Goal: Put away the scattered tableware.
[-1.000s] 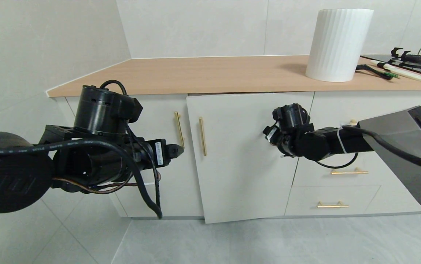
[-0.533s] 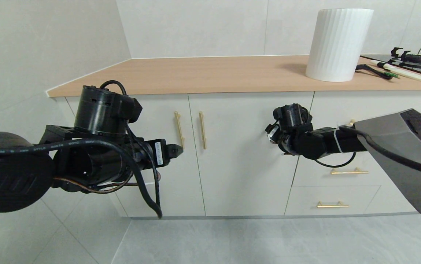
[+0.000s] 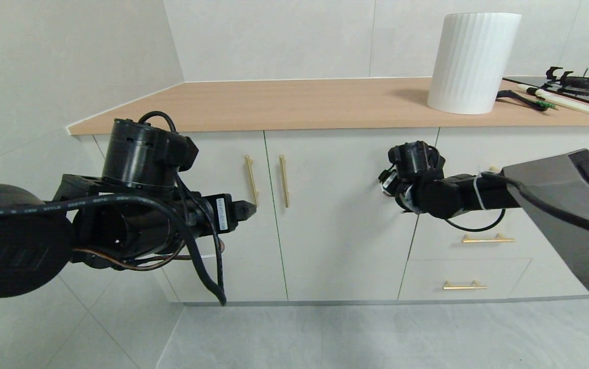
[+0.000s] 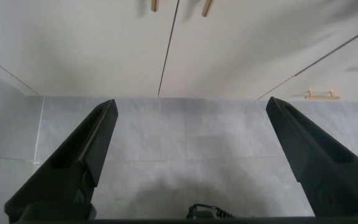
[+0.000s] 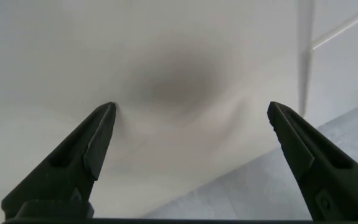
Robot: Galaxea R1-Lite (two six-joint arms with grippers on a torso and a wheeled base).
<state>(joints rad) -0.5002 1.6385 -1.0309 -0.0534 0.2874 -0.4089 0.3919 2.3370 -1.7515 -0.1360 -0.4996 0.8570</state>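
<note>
Right gripper [image 5: 191,107]: fingers spread wide, nothing between them, tips right up at the white cabinet door [image 3: 340,215]; whether they touch it, can't tell. That door sits shut, flush with its neighbour, gold handles [image 3: 284,181] side by side at the seam. Left gripper [image 4: 191,102]: fingers wide apart too, empty, pointing down at the grey floor [image 4: 185,149] in front of the cabinets, held just before the left door. Up on the wooden counter [image 3: 273,105], the tableware [image 3: 555,98] lies at the far right end: a black-handled piece and a long white one, between the tall ribbed white container [image 3: 471,61] and the stove grate [image 3: 581,82].
</note>
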